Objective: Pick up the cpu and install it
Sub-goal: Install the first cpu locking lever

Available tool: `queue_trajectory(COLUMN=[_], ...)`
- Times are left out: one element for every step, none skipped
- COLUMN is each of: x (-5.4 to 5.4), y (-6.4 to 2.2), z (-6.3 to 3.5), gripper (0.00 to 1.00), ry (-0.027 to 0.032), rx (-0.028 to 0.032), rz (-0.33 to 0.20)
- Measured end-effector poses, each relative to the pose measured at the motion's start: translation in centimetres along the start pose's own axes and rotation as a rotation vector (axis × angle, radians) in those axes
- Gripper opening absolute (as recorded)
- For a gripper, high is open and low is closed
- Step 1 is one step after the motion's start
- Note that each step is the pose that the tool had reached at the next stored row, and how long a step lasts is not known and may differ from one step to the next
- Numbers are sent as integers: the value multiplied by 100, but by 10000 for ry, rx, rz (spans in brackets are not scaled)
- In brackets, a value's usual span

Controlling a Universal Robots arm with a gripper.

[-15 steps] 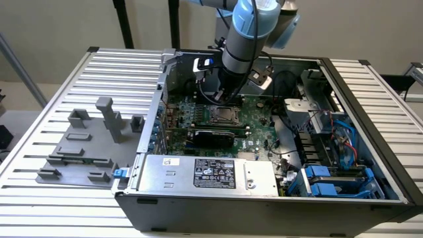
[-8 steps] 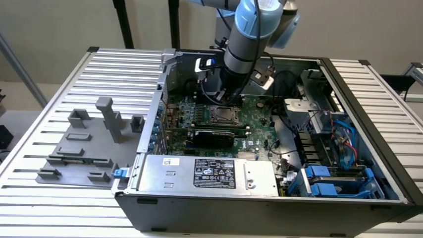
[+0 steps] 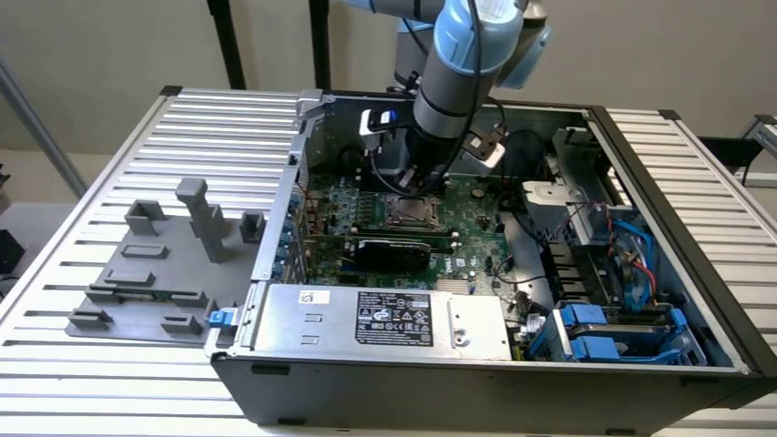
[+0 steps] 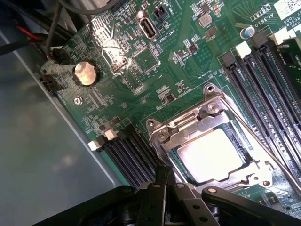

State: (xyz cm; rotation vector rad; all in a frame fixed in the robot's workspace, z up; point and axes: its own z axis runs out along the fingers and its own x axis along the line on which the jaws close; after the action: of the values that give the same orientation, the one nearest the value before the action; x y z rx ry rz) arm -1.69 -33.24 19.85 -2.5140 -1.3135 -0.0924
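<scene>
My hand [image 4: 165, 176] is pressed together, empty, its tips just beside the socket [image 4: 209, 150] edge. The cpu [image 4: 210, 155] already lies in the socket, lower right of the frame. I judge it wise to keep flat and check it sits flush.

Cpu [image 4: 211, 155] in socket [image 4: 162, 136] on motherboard [image 4: 141, 61].

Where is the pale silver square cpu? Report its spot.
The pale silver square cpu sits inside the metal socket frame on the green motherboard, just beyond the shut gripper.
</scene>
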Motion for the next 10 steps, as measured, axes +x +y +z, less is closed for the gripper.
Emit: queue_trajectory(x=[1, 2, 4, 5, 6, 9, 10, 12, 13, 14], y=[3, 6, 9, 13, 16, 19, 22, 25, 28, 31], z=[0, 0, 0, 1, 2, 3, 4, 6, 6, 7], gripper=[11, 11, 11, 11, 11, 11, 11, 11, 11, 11], ry=[-2, -5, -6, -7, -7, -8, -6, -5, -4, -8], rx=[0, 0, 1, 3, 4, 7, 9, 12, 15, 16], rz=[-2, -5, -9, -15, -20, -27, -34, -41, -48, -56])
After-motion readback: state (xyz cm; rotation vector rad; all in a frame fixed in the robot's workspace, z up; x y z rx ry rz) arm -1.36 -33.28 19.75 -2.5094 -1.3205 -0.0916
